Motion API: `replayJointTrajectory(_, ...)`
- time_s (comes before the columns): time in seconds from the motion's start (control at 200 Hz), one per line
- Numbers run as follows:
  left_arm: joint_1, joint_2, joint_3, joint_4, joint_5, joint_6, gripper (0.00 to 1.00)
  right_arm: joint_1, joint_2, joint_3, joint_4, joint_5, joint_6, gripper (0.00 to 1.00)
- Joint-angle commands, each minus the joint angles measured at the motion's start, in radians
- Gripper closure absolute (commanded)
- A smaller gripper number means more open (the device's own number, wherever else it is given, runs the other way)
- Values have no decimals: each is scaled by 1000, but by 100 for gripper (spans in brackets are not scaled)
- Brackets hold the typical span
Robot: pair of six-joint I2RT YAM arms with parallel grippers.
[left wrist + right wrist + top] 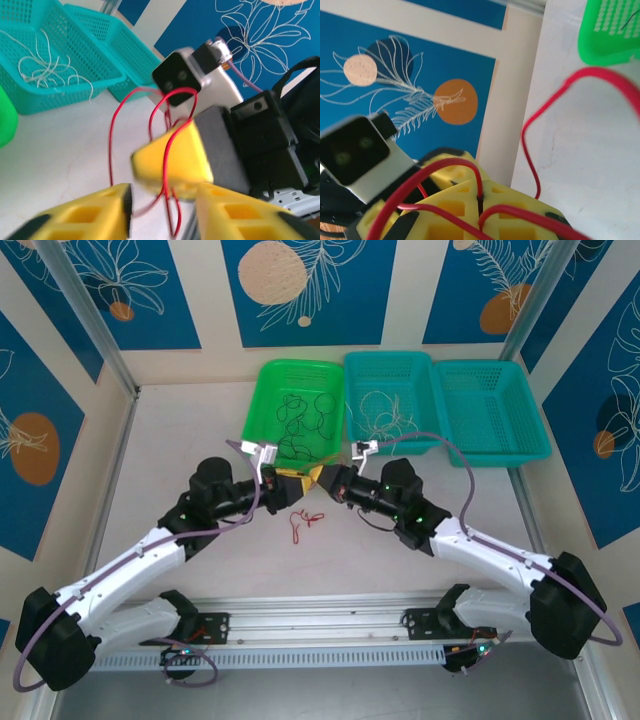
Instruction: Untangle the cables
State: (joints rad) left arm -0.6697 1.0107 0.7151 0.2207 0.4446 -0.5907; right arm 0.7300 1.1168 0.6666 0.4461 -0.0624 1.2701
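Left gripper: right up against its wrist camera, yellow fingers standing apart, jaws open and clamping nothing, a thin red strand dropping through the gap.
Left arm: white links climbing from the bottom-left base towards the middle of the table.
Red cable: hair-thin loops up in the air between the two grippers, one end running down between the left fingers, the other caught in the right ones.
Red tangle: small curly red strands seen from above just on the near side of the two grippers, well short of the baskets; lying flat or hanging from the held strand, cannot tell.
Right gripper: fingers pressed tight together, pinching the red cable, which runs into the seam between them; its yellow tip sits nose to nose with the left gripper over the table's middle.
Right arm: white links coming in from the bottom-right base.
Green basket: leftmost of three along the far edge, black cables curled inside.
Middle teal basket: hard against the green one's right side, white cables heaped inside.
Right teal basket: next along, side by side with its twin.
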Motion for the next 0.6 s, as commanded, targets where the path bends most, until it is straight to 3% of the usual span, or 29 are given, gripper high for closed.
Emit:
replayJointTrajectory(0.0,-3,-44,-15,-12,15,28,44,-87,-82,38,-140,67,-47,100)
replayJointTrajectory(0.07,-3,-82,-20,-31,10,52,37,-199,-128,34,-234,69,-76,100)
replayJointTrajectory(0.235,-3,-171,-38,-98,18,123,30,-646,-136,35,-272,-89,-84,100)
replayJointTrajectory(0.315,-3,-210,-46,-151,7,156,28,-823,-77,89,-314,-89,-131,100)
replayJointTrajectory(0.385,-2,-239,-57,-197,-14,177,27,-939,28,175,-365,-64,-182,100)
replayJointTrajectory(0.495,-2,-268,-86,-228,-42,184,27,-1023,239,356,-472,29,-236,100)
replayJointTrajectory(0.54,-1,-271,-99,-224,-46,177,27,-1040,349,455,-496,24,-263,85)
replayJointTrajectory(0.595,-1,-267,-108,-214,-46,165,27,-1053,511,650,-642,-27,-298,44)
